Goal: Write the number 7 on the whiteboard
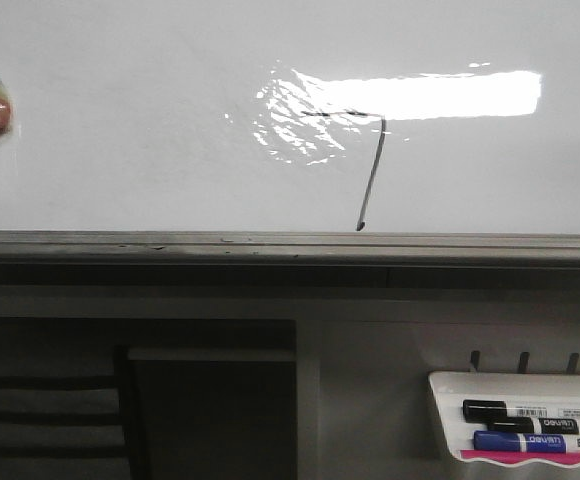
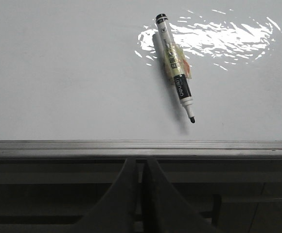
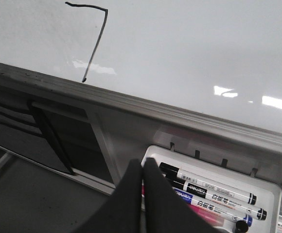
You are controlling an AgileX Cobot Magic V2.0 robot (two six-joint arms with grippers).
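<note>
Glossy white board surface, the whiteboard (image 1: 120, 110), stiff and fixed upright; slick, so a marker tip will glide and wet ink likely smears if brushed. Nothing to grasp on the board itself. The tool to hold would be the marker (image 2: 175, 68) stuck to the board far left in the front view, cap off, tip down. Judged light and rigid; best taken round the mid-barrel.

The number 7 (image 1: 370, 170) sits centre-right on the board: thin dark line, short top stroke crossing the bright glare, long slanted downstroke ending just above the grey bottom rail (image 1: 290, 243). It looks complete.

Below right, a white tray (image 1: 445, 420) holds 3 or more spare markers (image 1: 520, 425).

Left gripper (image 2: 142, 167) closed, empty. Right gripper (image 3: 143, 167) closed, empty, near the tray.
</note>
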